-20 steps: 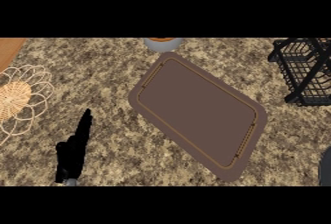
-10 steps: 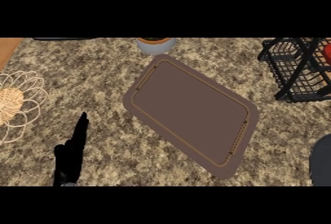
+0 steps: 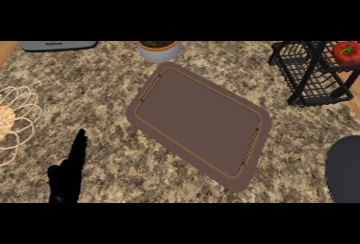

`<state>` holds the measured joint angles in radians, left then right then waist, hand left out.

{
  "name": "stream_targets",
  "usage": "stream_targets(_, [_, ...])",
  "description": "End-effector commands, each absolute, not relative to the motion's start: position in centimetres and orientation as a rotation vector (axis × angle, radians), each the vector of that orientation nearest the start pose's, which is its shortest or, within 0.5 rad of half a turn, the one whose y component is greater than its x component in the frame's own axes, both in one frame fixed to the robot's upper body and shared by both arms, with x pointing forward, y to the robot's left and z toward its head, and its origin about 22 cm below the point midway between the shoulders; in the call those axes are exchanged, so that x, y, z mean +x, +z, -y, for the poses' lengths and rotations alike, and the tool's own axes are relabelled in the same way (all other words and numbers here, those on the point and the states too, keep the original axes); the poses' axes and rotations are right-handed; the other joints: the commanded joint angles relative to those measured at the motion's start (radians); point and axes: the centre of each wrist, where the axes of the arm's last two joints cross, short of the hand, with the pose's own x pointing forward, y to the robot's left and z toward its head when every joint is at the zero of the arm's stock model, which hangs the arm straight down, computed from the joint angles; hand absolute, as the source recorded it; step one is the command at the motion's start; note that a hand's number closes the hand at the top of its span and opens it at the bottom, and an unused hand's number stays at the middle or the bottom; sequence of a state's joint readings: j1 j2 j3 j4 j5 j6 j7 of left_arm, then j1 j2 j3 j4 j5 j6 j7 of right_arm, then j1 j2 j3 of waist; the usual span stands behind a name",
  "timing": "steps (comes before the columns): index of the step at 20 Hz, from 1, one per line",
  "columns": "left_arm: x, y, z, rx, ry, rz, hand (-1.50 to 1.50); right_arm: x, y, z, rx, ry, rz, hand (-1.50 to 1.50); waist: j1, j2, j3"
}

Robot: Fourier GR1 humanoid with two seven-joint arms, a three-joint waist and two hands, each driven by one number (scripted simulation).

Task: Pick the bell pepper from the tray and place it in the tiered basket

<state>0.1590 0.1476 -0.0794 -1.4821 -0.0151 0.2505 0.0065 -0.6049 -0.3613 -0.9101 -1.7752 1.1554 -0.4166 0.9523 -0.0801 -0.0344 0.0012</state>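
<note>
We see the red bell pepper [image 3: 346, 52] sitting in the black tiered basket [image 3: 309, 76] to the right of the brown tray [image 3: 200, 121], while our left hand [image 3: 68, 174] rests open, fingers straight, left of the tray.

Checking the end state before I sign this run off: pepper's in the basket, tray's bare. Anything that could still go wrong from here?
1. The bell pepper sits high in the tiered basket, at the view's right edge; whether it rests securely can't be judged, so it might roll.
2. The right hand is out of view; a round grey pan or plate lies near the tray, and pulling back might clip it.
3. The left hand rests open beside a wire bowl.
</note>
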Motion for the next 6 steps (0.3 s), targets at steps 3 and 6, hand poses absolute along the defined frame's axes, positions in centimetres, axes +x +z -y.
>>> stream_targets(3, [19.0,-5.6,-26.8,0.340,0.067,1.260,0.00,15.5,25.0,38.5,-1.563,-1.120,1.043,-1.50,-0.030,0.002,-0.004])
stream_targets(6, [18.4,-6.3,-25.2,0.321,0.071,1.258,0.00,11.9,25.0,36.0,-1.531,-1.074,1.099,-1.50,-0.030,0.003,-0.004])
